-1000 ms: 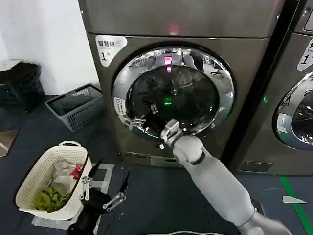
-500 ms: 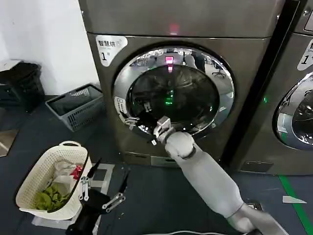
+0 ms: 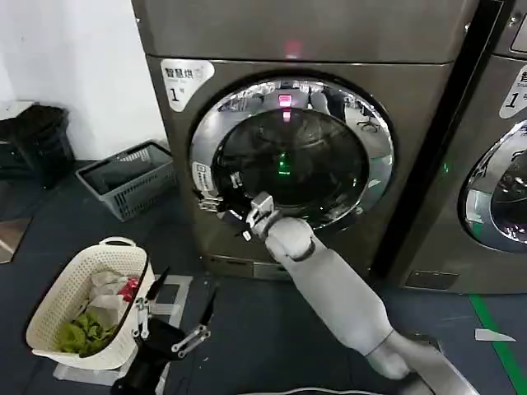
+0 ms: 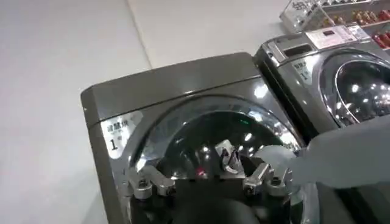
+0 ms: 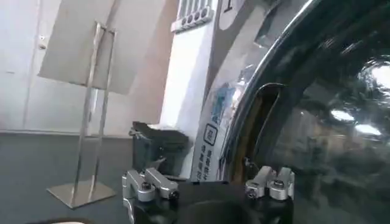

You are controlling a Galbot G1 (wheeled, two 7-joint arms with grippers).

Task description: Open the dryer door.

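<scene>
My right gripper [image 3: 249, 220] reaches the dryer door [image 3: 290, 156] at its lower-left chrome rim; jaw open. Door appears closed; opening remains. Left gripper [image 3: 169, 322] parked low, open.

White laundry basket [image 3: 58, 309] on the floor at lower left, holding green, white and red clothes [image 3: 97, 315]. Grey crate [image 3: 132, 177] farther back, beside the machine's left side and near the white wall [image 3: 74, 58]. Black bin [image 3: 37, 140] against that wall, left of the crate. Second machine [image 3: 498, 148] at right edge, chrome-ringed door, white label with "1". Green floor tape [image 3: 498, 346] at lower right. Right wrist view: metal sign stand [image 5: 91, 103] on dark floor.
</scene>
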